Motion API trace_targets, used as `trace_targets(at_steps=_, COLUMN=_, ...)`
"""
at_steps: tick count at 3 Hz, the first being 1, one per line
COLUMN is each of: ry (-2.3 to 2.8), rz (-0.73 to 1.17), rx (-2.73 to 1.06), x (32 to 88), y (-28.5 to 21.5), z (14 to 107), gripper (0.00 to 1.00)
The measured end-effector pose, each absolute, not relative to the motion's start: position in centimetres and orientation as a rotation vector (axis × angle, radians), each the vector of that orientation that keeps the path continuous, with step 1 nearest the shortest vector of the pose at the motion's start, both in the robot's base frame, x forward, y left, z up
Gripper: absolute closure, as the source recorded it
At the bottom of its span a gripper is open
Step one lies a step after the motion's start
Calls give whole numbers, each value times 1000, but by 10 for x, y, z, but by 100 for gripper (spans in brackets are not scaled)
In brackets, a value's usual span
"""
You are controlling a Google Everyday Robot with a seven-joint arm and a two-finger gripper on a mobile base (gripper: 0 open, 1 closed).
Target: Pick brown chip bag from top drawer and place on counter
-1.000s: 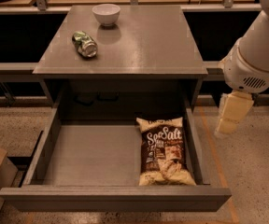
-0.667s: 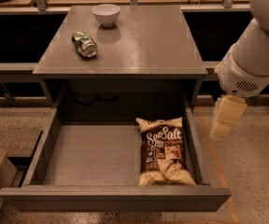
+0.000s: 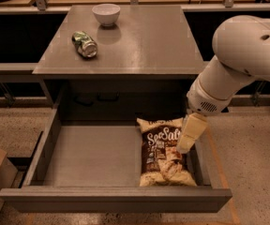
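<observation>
Nearest you, the top drawer point(image 3: 116, 198) stands pulled fully out. The brown chip bag point(image 3: 158, 153) lies flat on the drawer's floor at the right side, close to the right wall, lettering up. The gripper point(image 3: 184, 146) hangs over the bag's right edge, angled down; you cannot tell from here whether it is spread or closed. Before descending, shift it left toward the bag's middle, so you clear the drawer wall. Pinch a raised crinkle and don't press flat. Beyond, the counter point(image 3: 149, 41) holds a crushed green can point(image 3: 85, 44) and a white bowl point(image 3: 106, 14); aim for its bare right half.
</observation>
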State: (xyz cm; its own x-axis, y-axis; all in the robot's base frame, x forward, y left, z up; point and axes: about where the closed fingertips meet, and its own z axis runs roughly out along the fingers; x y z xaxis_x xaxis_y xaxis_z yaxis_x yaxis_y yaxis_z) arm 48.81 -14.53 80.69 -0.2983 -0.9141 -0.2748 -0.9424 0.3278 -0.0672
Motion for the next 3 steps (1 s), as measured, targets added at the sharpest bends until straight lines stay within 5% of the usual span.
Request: trace_targets(at_steps=3, ry=2415, rz=196, rx=-1617, x=490, y=-141, z=771, gripper=0)
